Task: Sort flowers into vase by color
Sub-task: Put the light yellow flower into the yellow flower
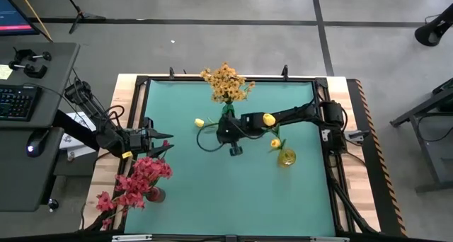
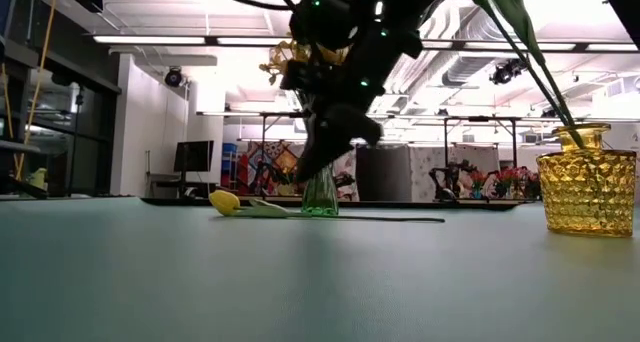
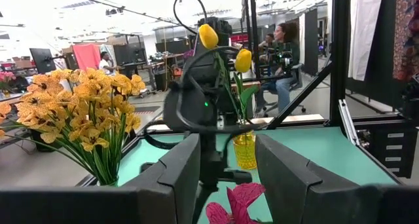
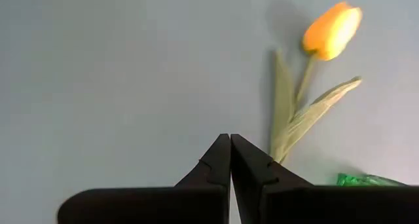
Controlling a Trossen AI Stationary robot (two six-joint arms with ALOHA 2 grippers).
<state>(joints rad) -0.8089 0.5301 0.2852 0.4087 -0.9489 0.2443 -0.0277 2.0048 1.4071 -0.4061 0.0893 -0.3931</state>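
A yellow tulip (image 1: 199,122) lies flat on the teal bench (image 1: 212,192) left of centre in the high view, its thin stem curving toward the green glass vase (image 1: 227,110) that holds the orange-yellow spray (image 1: 226,83). The right wrist view shows this tulip (image 4: 332,30) close up: a smooth orange-yellow bud on a slim stem with two long pointed leaves.

The right tool (image 1: 234,149) hangs above the bench just right of the lying tulip; in its wrist view the two dark fingers (image 4: 216,168) meet tip to tip, closed on nothing. The low view shows it (image 2: 300,167) poised over the stem without clear contact.

Two more yellow tulips (image 1: 269,119) stand in a faceted amber glass vase (image 1: 287,157) right of centre; its diamond-cut texture shows in the low and left wrist views.

The red-pink blooms (image 1: 138,180) sit in a vase at the lower left. The left tool (image 1: 167,141) waits just above them, fingers parted and empty; its wrist view catches a pink petal (image 3: 237,201) between them.
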